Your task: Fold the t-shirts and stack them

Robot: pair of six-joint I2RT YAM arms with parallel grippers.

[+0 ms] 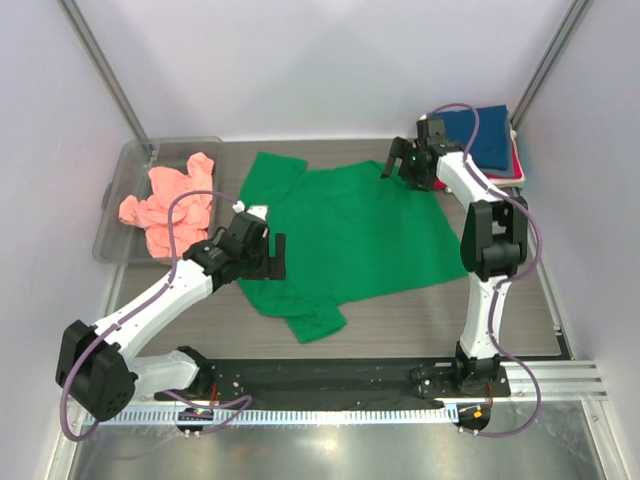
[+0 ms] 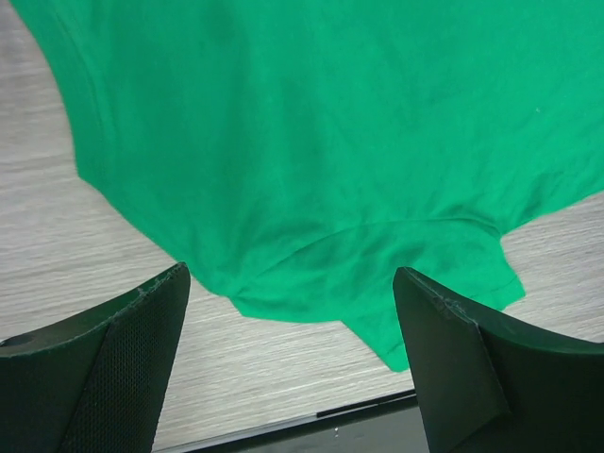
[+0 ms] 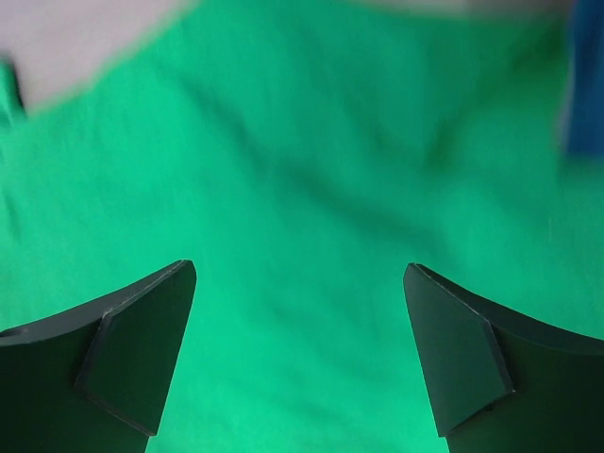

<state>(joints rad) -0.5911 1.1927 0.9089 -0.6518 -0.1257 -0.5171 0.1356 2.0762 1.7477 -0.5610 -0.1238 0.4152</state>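
While both arms hang over the work, the green t-shirt lies spread flat on the table, and nearest the bases one sleeve juts toward the near edge. Next up, the left claw: it sits at the shirt's left edge, spread wide, nothing between its fingers. Its wrist camera agrees: the left claw gapes above the green t-shirt, with a sleeve edge crossing between the fingers and bare table off to the side. Whether the tips touch cloth, I cannot tell.

Farther out, the right claw hovers at the shirt's far edge. It is parted too. The right wrist picture is blurred, but the right claw shows only the green t-shirt in its gap.

At the back left, a salmon-pink t-shirt lies crumpled in a clear bin. At the back right, a folded navy t-shirt tops a red t-shirt, just beside the right arm.
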